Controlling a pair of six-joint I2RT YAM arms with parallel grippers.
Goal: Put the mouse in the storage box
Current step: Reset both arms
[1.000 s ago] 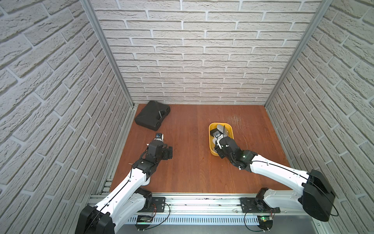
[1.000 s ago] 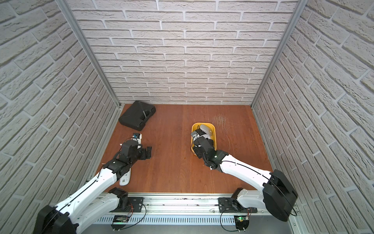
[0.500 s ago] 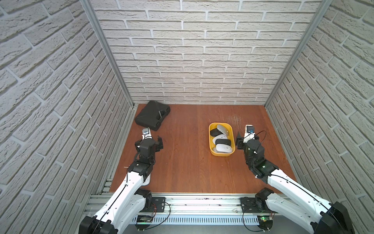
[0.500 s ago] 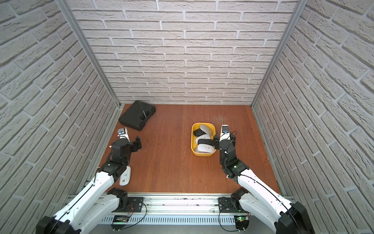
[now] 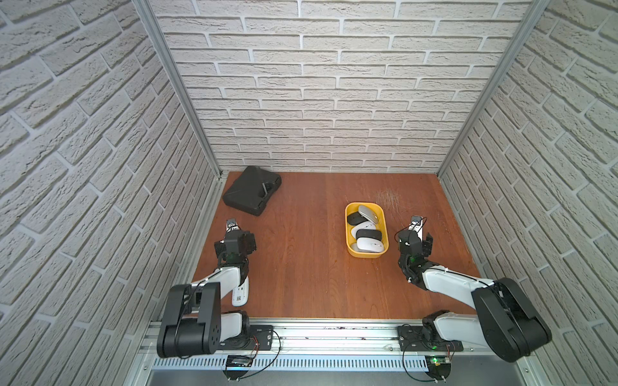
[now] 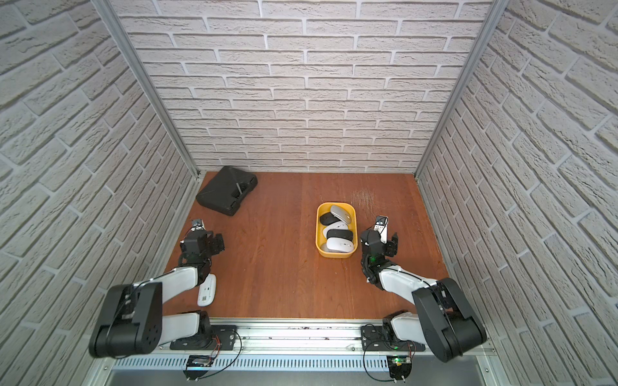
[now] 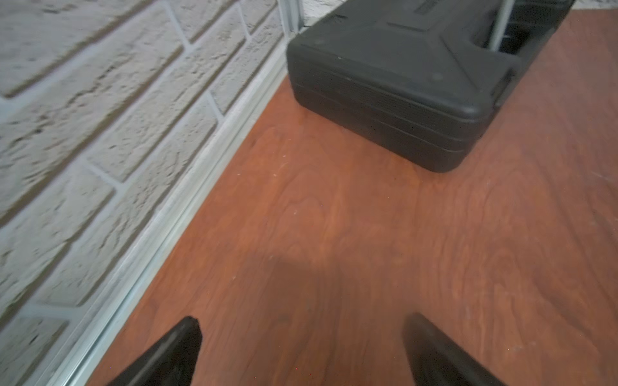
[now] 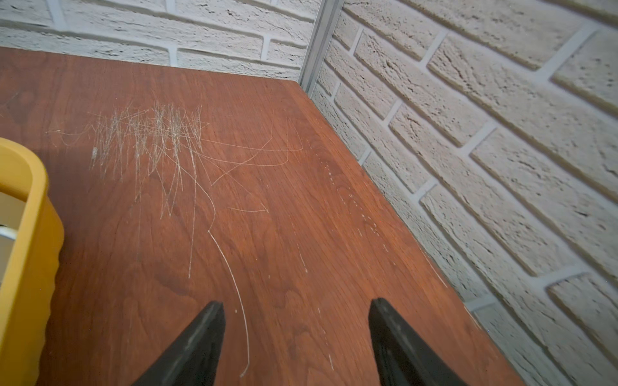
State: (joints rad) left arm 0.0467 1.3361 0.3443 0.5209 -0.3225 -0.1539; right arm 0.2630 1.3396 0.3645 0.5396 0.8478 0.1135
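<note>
**Item 1, storage box** (image 5: 367,254): yellow tub on the table (image 5: 301,274), right of centre, seen in both top views. The right wrist view cuts it off at the frame edge. Contents: mice (image 5: 369,214) in black, white and silver, piled and overlapping. At least 5; the exact count is unclear.

**Item 2, white mouse** (image 6: 206,290): lies underside up on the table near the front edge, outside the box. Its far end is hidden under the left forearm.

**Item 3, black case** (image 5: 250,192): far left corner. The left wrist view crops its far end.

**Item 4, left gripper** (image 7: 302,320): jaws spread wide with nothing between them. Only the fingertips show.

**Item 5, right gripper** (image 8: 297,302): jaws apart and empty, above bare scratched wood just beside the box.

**Change since 1 second ago:** the right gripper was over the box and covered its contents. It now stands clear to the side. The left arm has drawn back toward the left wall.
</note>
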